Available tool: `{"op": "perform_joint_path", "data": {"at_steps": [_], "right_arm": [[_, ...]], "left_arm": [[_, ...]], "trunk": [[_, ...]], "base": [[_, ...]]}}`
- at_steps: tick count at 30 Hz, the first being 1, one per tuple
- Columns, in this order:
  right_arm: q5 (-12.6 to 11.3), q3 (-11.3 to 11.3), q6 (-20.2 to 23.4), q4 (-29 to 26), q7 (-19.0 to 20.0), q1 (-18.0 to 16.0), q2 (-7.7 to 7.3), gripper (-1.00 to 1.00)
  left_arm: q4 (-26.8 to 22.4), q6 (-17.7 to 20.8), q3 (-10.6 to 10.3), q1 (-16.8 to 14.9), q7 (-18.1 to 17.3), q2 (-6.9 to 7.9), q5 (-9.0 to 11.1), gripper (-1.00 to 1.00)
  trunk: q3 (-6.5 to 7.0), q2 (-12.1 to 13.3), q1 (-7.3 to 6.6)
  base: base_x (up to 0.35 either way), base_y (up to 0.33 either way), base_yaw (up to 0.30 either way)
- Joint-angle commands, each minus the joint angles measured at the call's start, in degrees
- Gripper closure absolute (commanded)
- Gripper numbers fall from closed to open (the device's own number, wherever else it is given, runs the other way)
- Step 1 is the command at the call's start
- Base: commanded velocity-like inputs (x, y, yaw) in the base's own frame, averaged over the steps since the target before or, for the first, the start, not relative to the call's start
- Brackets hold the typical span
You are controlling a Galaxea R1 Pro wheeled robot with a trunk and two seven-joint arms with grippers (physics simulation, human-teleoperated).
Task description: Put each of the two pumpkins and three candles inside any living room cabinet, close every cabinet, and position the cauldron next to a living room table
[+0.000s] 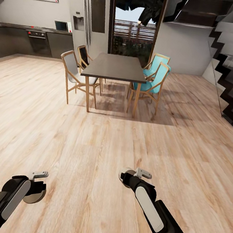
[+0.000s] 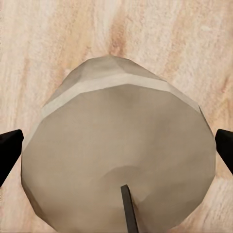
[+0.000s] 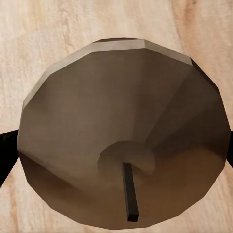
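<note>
Wood floor (image 1: 90,146) open ahead; dining table (image 1: 115,66) with chairs (image 1: 72,74) stands well off, kitchen behind. Robot appears in transit. Both arms carried low and forward, likely to keep loads steady.

Left end effector (image 1: 35,190): fingers closed against a candle (image 2: 119,155), wick toward the camera.

Right end effector (image 1: 130,177): likewise clamped on a second candle (image 3: 124,145).

Cabinet: no sighting here.

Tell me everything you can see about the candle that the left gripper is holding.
The candle is a short, stubby, pale beige cylinder with faceted sides and a waxy, matte look. A thin dark wick stands from a shallow dip in its top face. It sits between the fingers of the left gripper, whose dark fingertips press it from both sides. It hangs above the wood floor, not touching it.
</note>
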Motion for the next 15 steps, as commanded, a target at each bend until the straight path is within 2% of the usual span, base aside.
{"op": "perform_joint_path", "data": {"at_steps": [1,15], "right_arm": [[-0.44,0.12,-0.01,-0.08,-0.53,-0.06,-0.05,1.0],[-0.53,-0.11,-0.16,0.35,-0.15,-0.06,-0.04,1.0]], "left_arm": [[0.2,0.14,0.0,-0.06,0.5,0.01,0.59,1.0],[1.58,0.11,-0.23,-0.69,0.43,0.0,0.47,1.0]], "trunk": [[0.14,0.39,-0.23],[2.65,6.01,-3.3]], "base": [[0.0,0.0,0.0],[0.0,0.0,0.0]]}}
